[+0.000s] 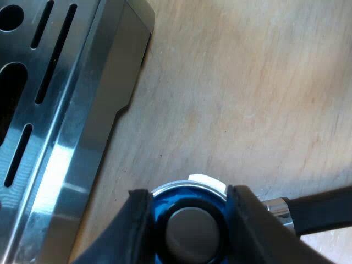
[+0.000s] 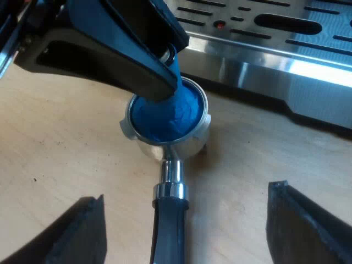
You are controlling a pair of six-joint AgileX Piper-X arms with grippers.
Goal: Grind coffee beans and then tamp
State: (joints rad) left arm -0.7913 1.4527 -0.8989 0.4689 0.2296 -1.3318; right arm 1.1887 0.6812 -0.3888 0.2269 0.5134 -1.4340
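Left pincer [image 1: 187,193] grips the blue round tamper [image 2: 165,116], seated in the round steel holder [image 2: 165,148] beneath it; right pincer [image 2: 186,192], spread open, straddles the holder's dark handle [image 2: 168,234] (probably stiff, heavy, smooth: hold there).

Coffee station on kitchen counter or test bench; cannot tell which. Pale wood worktop [image 1: 247,99], grain plain, few dark specks and scuffs. Steel espresso machine [image 2: 258,74] standing on it, slotted drip tray [image 1: 66,148] brushed, glaring under strong light. Metal holder [image 2: 168,144] resting on worktop just beside machine, dark handle [image 2: 168,231] lying flat, blue tamper [image 2: 165,116] seated in basket. Left gripper [image 1: 188,193] with black jaws clamped on tamper: robot rig, more lab or demo than ordinary home.
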